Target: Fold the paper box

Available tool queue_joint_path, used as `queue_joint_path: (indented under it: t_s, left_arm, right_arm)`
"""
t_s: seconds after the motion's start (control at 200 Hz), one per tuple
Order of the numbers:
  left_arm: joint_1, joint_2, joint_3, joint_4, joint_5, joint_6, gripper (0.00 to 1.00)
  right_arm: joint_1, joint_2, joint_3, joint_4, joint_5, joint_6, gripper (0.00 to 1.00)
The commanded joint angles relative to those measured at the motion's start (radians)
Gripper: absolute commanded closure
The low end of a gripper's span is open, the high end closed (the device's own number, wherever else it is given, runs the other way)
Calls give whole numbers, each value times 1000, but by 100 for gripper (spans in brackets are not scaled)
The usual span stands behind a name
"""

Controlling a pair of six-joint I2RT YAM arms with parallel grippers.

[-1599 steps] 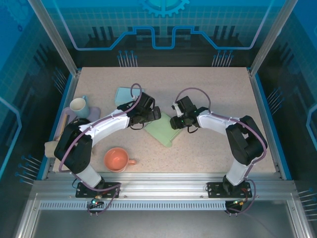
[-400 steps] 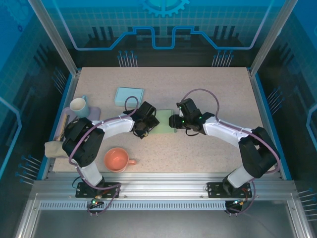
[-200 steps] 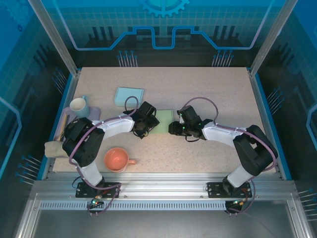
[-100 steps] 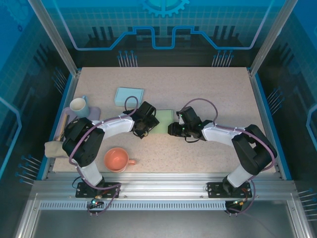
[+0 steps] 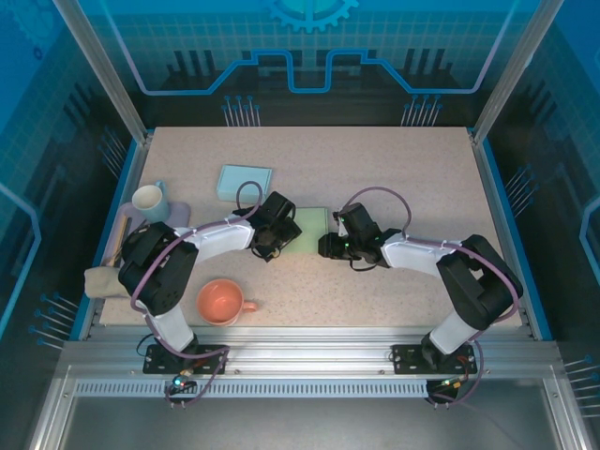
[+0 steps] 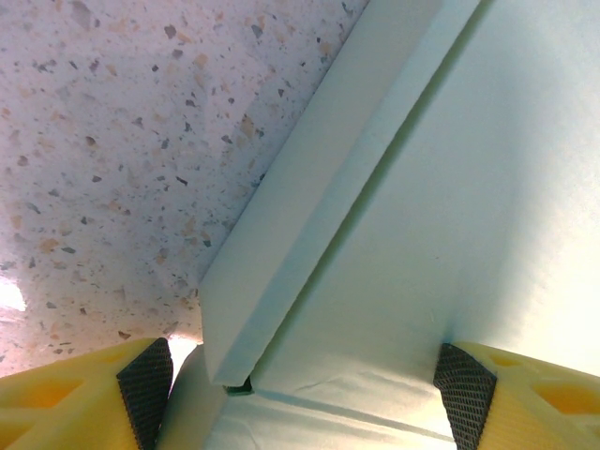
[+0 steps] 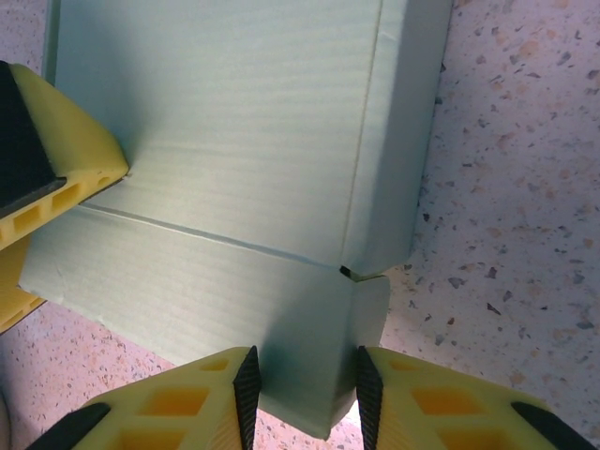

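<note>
I counted one paper box (image 5: 312,221) between two arms: right gripper (image 7: 302,384) pinched its wall, left gripper (image 6: 305,380) stood spread astride it

Right end effector (image 7: 305,386) seemingly tightened on paper box (image 7: 234,122).
</note>
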Motion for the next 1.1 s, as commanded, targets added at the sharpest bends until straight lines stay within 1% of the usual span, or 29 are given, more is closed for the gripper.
queue_joint_path:
  t_s: [0.0,0.435,0.72,0.88,1.02,1.095]
  left_arm:
    - [10,46,-20,-99,-31,18,22]
    - [10,43,-26,-94,-29,17,23]
    - [10,46,-28,-89,-30,18,22]
    - [9,51,-28,-89,-28,21,23]
    - [11,51,-29,-91,-31,25,23]
    - [11,54,-29,-92,-31,27,23]
  right_arm:
    - [18,3,-10,27,-15,-12,65]
    - [19,23,-49,119,24,-34,65]
    - [20,28,-62,140,51,-57,65]
    - [22,45,-85,194,64,-64,65]
    - [28,53,-120,247,104,-78,65]
    - [30,67,-134,318,109,-91,65]
